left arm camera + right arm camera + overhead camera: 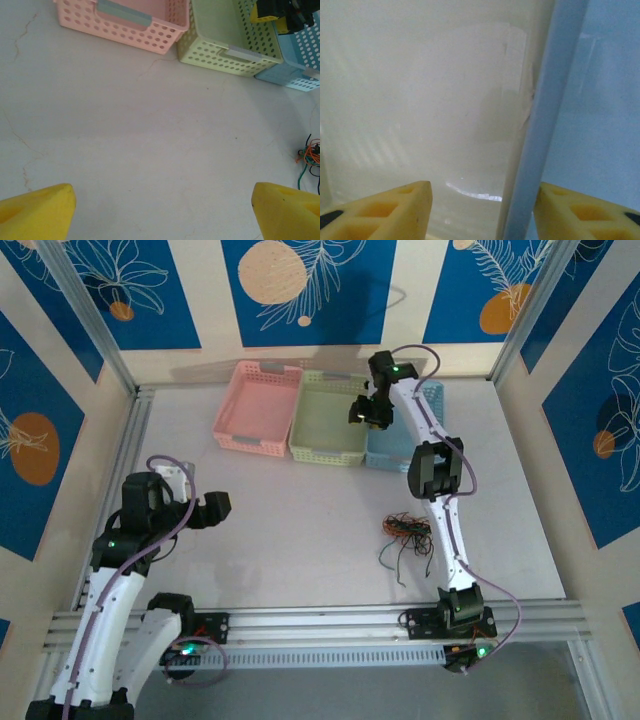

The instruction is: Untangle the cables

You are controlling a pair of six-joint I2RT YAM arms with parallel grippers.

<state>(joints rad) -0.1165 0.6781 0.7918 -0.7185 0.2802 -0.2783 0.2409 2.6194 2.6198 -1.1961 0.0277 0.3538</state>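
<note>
The cables lie in a small tangle of black, orange-red and green wires on the table, just left of the right arm's lower link. Their edge shows at the right border of the left wrist view. My right gripper hovers far from them, over the baskets. Its yellow fingers stand apart, straddling the blue basket's rim where it meets the green basket, with nothing held. My left gripper hangs wide open over bare table on the left.
Three baskets stand in a row at the back: pink, green and blue. They also show across the top of the left wrist view, pink, green, blue. Metal rails run along the near edge.
</note>
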